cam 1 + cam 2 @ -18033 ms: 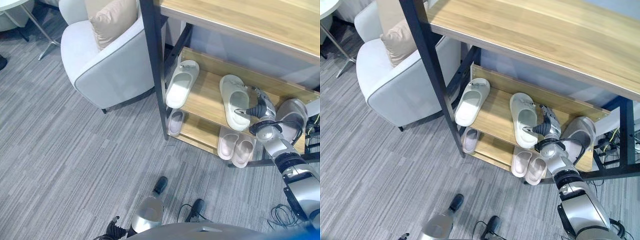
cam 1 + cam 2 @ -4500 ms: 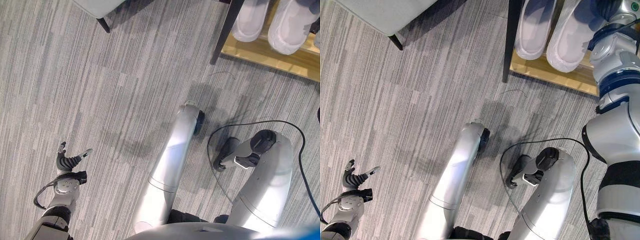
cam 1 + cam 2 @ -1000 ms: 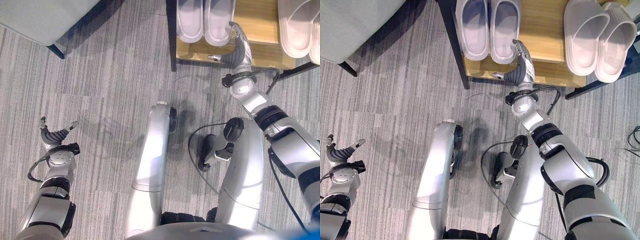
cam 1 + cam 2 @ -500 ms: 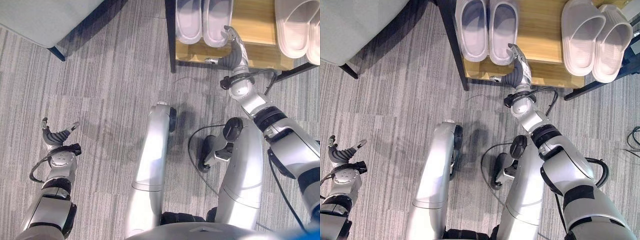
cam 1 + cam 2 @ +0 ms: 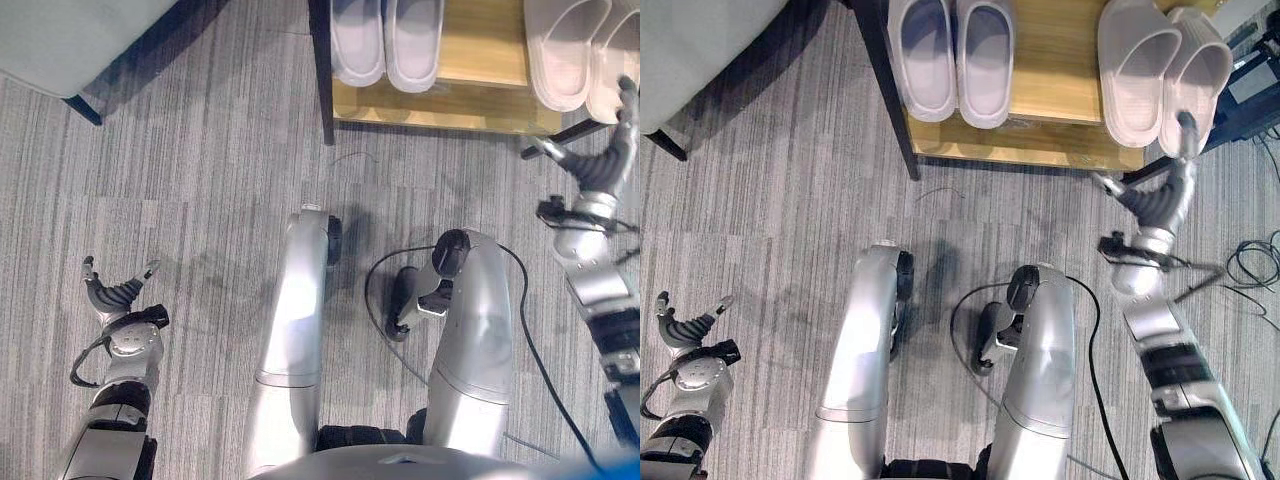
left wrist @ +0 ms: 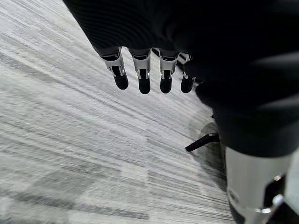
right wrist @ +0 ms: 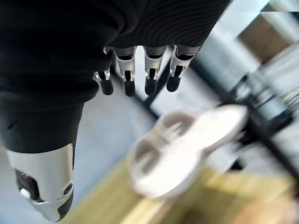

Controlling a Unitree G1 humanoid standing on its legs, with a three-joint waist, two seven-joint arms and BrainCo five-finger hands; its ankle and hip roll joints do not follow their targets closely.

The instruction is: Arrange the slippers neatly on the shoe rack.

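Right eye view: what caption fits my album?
Two slipper pairs on the rack, right hand open nearby.

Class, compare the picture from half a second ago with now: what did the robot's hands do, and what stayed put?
The right hand swung away from the lilac pair of slippers toward the beige pair, fingers open, holding nothing. The left hand stayed open over the carpet. Both pairs stayed on the shelf.

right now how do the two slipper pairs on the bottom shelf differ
The lavender slipper pair sits at the shelf's left end by the black rack post, soles flat and level. The cream slipper pair sits at the right end, looks bulkier, and overhangs the shelf's front edge. Both pairs lie side by side, heels toward the robot.
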